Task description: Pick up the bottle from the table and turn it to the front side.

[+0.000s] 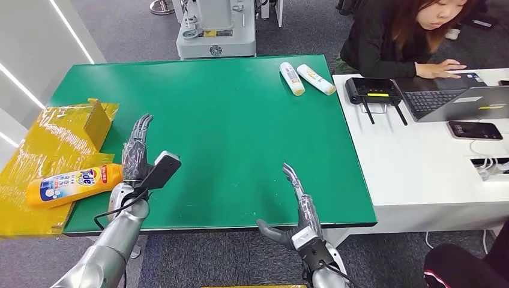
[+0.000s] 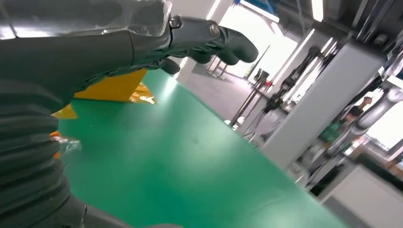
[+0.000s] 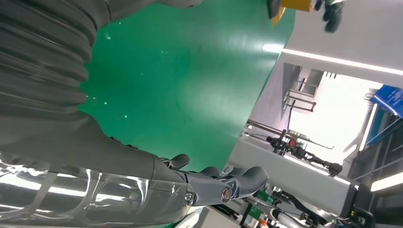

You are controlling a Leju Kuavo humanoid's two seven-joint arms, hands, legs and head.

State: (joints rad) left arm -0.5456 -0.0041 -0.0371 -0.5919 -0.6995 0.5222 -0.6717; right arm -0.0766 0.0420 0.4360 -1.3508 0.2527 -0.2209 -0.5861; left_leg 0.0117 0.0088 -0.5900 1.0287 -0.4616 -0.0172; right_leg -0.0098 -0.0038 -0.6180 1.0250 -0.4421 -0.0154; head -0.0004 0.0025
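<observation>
An orange Tide bottle (image 1: pixel 72 184) lies on its side on yellow plastic wrap at the table's left edge, its label facing up. My left hand (image 1: pixel 137 151) hovers just right of it, fingers stretched out and holding nothing; it also shows in the left wrist view (image 2: pixel 209 40). Over the table's near edge my right hand (image 1: pixel 298 207) is open, fingers extended, thumb out to the side. The right wrist view shows the same hand (image 3: pixel 228 183) above the green surface. Two white bottles (image 1: pixel 305 78) lie at the far right of the green table (image 1: pixel 240 120).
A yellow box (image 1: pixel 96 117) wrapped in film sits behind the Tide bottle. To the right a white desk (image 1: pixel 420 174) holds a router (image 1: pixel 373 92), a laptop (image 1: pixel 456 99) and a phone (image 1: pixel 475 130); a person (image 1: pixel 408 33) sits there typing. A grey machine (image 1: pixel 215 27) stands beyond the table.
</observation>
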